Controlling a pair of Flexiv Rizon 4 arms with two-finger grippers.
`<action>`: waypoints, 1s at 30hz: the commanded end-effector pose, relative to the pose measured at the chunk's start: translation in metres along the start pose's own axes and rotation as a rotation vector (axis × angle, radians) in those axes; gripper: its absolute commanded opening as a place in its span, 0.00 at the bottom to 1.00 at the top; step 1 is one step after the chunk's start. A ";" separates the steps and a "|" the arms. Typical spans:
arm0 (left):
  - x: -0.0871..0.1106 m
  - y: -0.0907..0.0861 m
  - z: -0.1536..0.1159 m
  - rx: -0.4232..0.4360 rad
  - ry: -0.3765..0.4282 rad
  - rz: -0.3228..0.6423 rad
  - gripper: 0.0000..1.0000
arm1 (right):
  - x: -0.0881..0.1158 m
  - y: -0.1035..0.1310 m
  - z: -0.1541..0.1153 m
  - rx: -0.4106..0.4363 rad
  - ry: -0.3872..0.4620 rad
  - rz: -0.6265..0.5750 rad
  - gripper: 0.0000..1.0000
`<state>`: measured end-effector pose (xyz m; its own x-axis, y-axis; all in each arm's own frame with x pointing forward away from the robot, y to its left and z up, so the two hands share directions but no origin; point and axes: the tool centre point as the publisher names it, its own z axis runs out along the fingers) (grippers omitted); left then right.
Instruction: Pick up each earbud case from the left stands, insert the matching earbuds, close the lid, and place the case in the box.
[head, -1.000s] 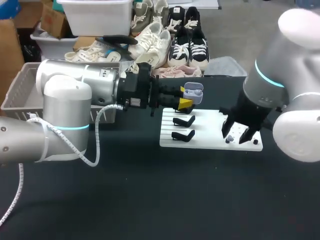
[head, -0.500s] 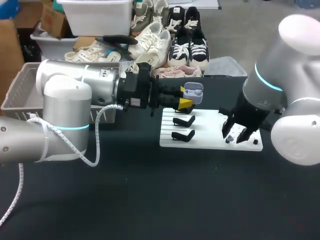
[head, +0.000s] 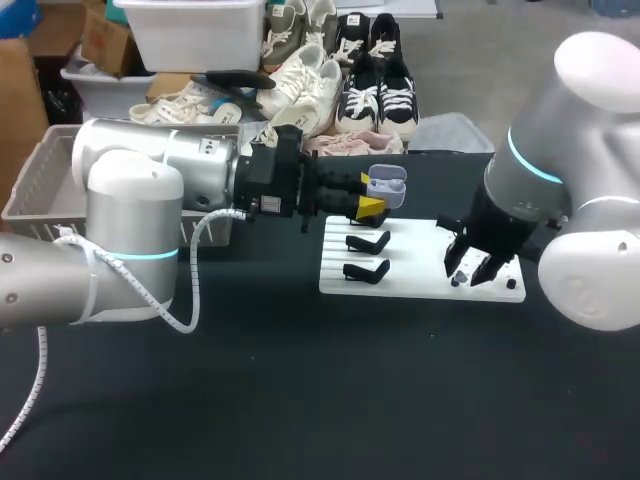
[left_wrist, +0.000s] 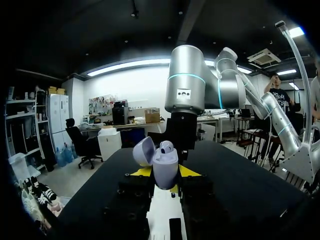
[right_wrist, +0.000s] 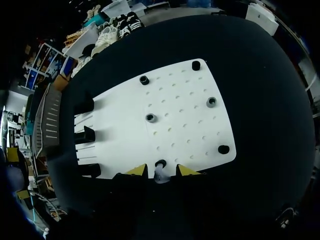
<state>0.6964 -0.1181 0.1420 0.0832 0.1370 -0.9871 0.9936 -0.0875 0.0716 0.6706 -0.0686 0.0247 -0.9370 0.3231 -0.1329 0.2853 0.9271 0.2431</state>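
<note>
The right arm (head: 530, 190) hangs over the near right part of the white board (head: 420, 285). The right jaws stand a little apart with a small loose earbud (right_wrist: 160, 175) between them, just beside a black socket (right_wrist: 160, 163). Neither jaw visibly presses on it. More sockets (right_wrist: 150, 117) dot the board, and three black stands (right_wrist: 85, 135) sit along its left side.

Further back the left arm (head: 150, 190) comes in level. The left jaws are clamped on the base of a pale lilac case (left_wrist: 165, 170), held clear above the board's far left end. Its lid (left_wrist: 144, 151) is swung open, and a seated earbud (left_wrist: 166, 146) shows inside.

The board lies on a black tabletop (head: 300, 400), and a grey basket (head: 40, 185) stands at its far left edge.
</note>
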 end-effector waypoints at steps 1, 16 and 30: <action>0.000 0.000 0.000 0.000 -0.001 0.001 0.00 | -0.002 0.001 0.000 0.006 0.000 0.003 0.32; 0.000 0.000 0.000 0.000 -0.001 0.001 0.00 | -0.004 0.001 0.005 0.017 0.001 0.007 0.28; 0.000 0.000 0.000 0.000 -0.001 0.001 0.00 | -0.005 -0.001 0.004 0.021 0.003 0.008 0.00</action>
<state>0.6964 -0.1181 0.1420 0.0832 0.1370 -0.9871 0.9936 -0.0875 0.0716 0.6765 -0.0703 0.0208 -0.9357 0.3287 -0.1283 0.2950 0.9282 0.2267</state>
